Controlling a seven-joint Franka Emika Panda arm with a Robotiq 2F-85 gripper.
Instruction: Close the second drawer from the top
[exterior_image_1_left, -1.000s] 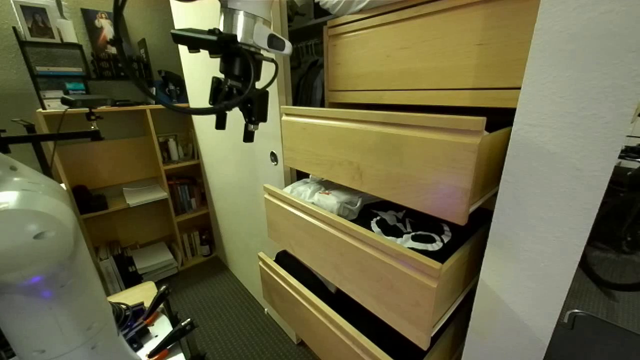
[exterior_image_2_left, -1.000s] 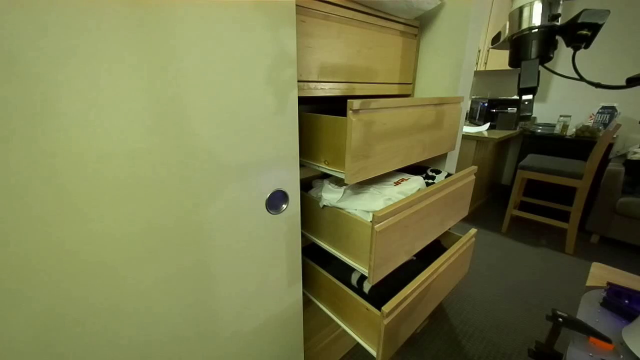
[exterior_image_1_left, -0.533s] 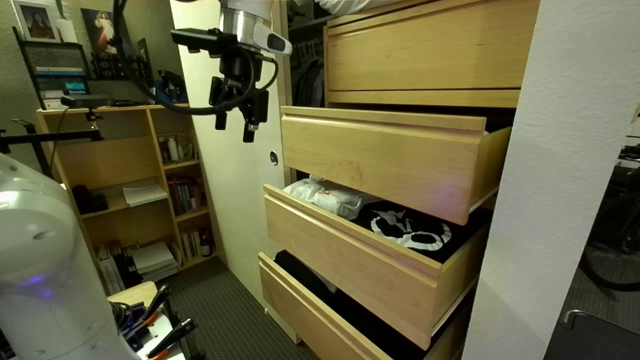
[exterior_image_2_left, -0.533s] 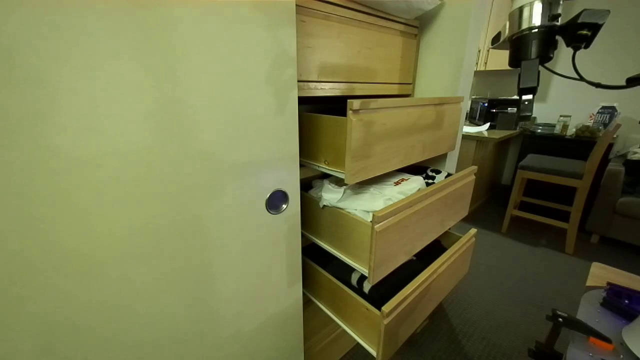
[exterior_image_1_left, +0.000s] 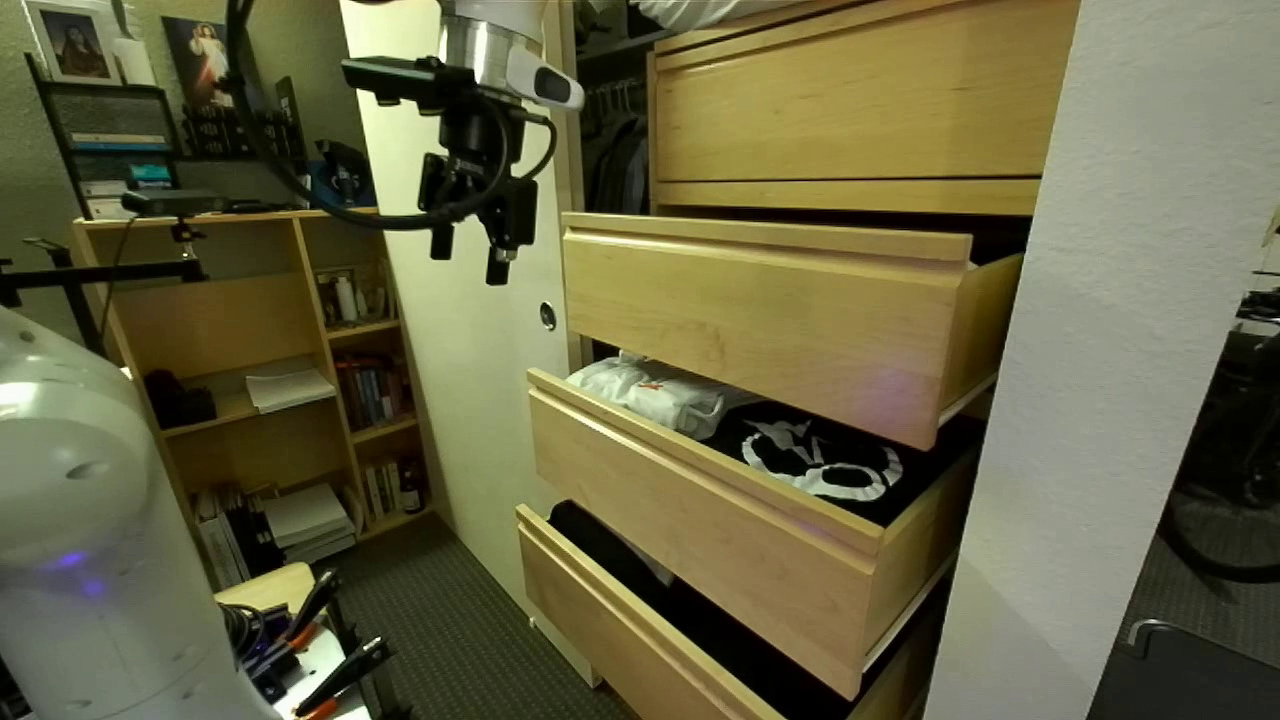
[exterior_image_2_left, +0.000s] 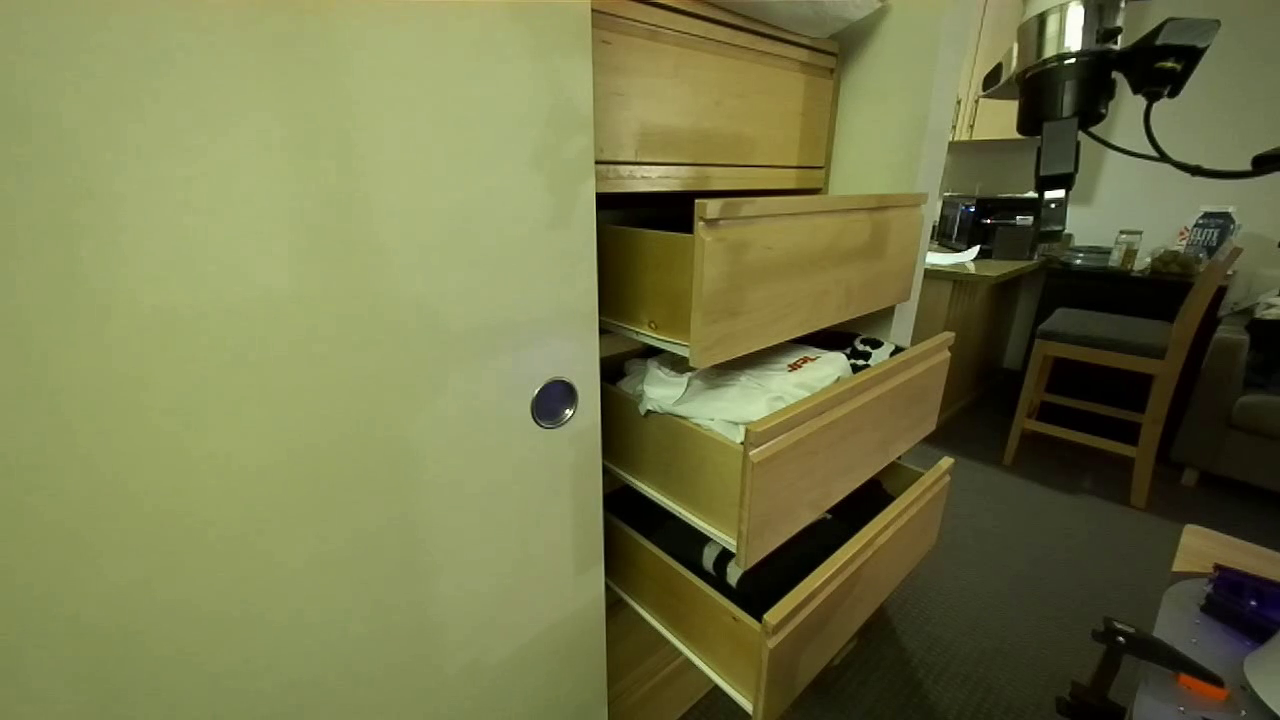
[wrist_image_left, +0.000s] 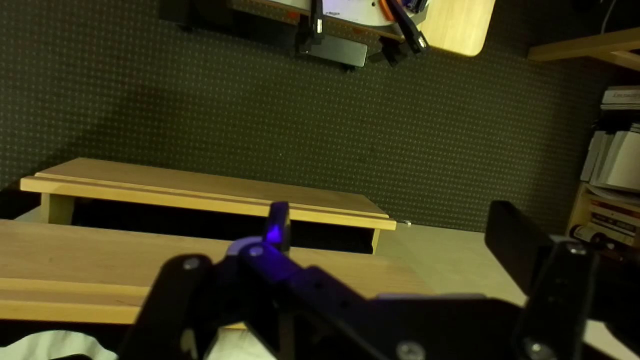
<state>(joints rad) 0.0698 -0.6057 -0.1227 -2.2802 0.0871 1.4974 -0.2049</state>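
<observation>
The second drawer from the top is pulled open in both exterior views (exterior_image_1_left: 760, 320) (exterior_image_2_left: 810, 275), with a plain pale wood front. I cannot make it out in the wrist view. My gripper (exterior_image_1_left: 470, 255) hangs fingers down, near the height of this drawer's top edge. In an exterior view it appears left of the drawer front; it also appears to the right of it, apart, in an exterior view (exterior_image_2_left: 1053, 215). The two fingers stand wide apart with nothing between them in the wrist view (wrist_image_left: 394, 227).
The top drawer (exterior_image_1_left: 850, 110) is shut. Below, the clothes-filled third drawer (exterior_image_1_left: 700, 520) and the lowest drawer (exterior_image_1_left: 620, 620) are pulled out further. A pale sliding door (exterior_image_2_left: 300, 350) stands beside the cabinet, and a white wall (exterior_image_1_left: 1120, 350) on the opposite side.
</observation>
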